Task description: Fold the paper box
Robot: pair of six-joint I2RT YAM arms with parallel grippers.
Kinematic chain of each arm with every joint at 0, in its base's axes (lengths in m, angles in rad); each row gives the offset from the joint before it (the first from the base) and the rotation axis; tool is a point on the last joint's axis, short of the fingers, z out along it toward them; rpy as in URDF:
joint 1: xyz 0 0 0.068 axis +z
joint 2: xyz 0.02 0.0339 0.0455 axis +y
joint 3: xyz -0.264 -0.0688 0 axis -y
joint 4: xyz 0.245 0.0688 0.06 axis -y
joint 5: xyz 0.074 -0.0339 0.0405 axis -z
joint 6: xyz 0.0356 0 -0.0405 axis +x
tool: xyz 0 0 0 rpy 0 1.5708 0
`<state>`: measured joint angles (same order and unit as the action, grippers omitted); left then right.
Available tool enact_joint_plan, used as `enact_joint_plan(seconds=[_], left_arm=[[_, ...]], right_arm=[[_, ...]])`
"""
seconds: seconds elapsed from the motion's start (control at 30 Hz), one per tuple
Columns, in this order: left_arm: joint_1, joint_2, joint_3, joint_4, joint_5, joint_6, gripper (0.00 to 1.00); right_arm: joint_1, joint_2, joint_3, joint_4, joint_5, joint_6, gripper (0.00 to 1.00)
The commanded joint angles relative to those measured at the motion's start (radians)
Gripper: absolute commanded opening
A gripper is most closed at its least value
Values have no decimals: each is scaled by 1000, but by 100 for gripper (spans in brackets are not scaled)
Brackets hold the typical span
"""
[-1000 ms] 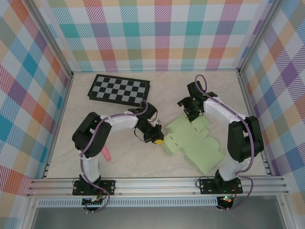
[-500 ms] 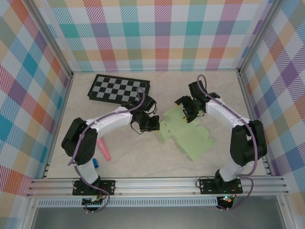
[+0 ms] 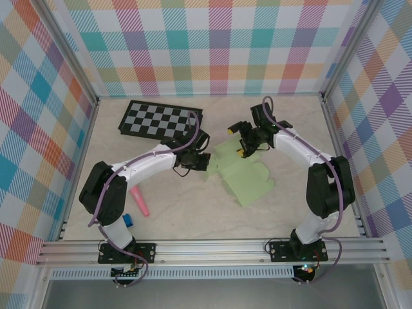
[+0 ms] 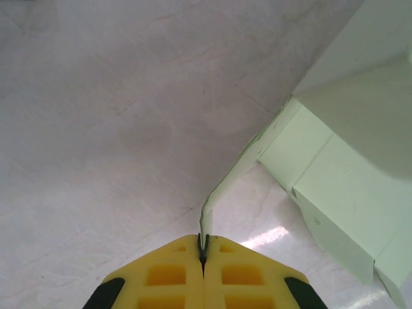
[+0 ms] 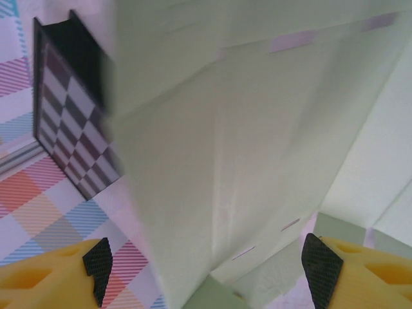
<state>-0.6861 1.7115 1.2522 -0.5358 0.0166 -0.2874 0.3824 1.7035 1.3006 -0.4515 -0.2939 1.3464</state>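
The paper box (image 3: 248,177) is pale green die-cut card lying mid-table, its far-left part raised and bent. My left gripper (image 3: 205,163) is shut on a thin flap at the card's left edge. In the left wrist view the yellow fingers (image 4: 174,273) pinch that flap's edge, and the rest of the paper box (image 4: 341,180) runs off to the right. My right gripper (image 3: 243,147) is at the card's far edge, open. In the right wrist view the paper box (image 5: 257,129) stands close between the wide-apart black pads (image 5: 98,261).
A black-and-grey checkerboard (image 3: 161,120) lies at the far left, also seen in the right wrist view (image 5: 71,129). A pink marker (image 3: 140,201) and a small blue object (image 3: 129,221) lie near the left arm's base. Plaid walls enclose the table.
The paper box has been dragged left and away from the front edge, held by my left gripper. Its far-left part has lifted. My right gripper shifted left along the card's far edge.
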Motion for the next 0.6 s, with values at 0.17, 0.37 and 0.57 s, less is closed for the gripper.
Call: enact_joint_plan(seconds=[0.17,0.37,0.57], left_arm=[[22,-41,-38,87,-115,107,0],[31,-39,-37,109,-154,70,0],[34,-22,-48,133,-158,-17,0]], right_arm=[[59,78,100,17,-11,50,77],[78,86,55,50,45,76,67],[78,68,-7,108,82,94,42]])
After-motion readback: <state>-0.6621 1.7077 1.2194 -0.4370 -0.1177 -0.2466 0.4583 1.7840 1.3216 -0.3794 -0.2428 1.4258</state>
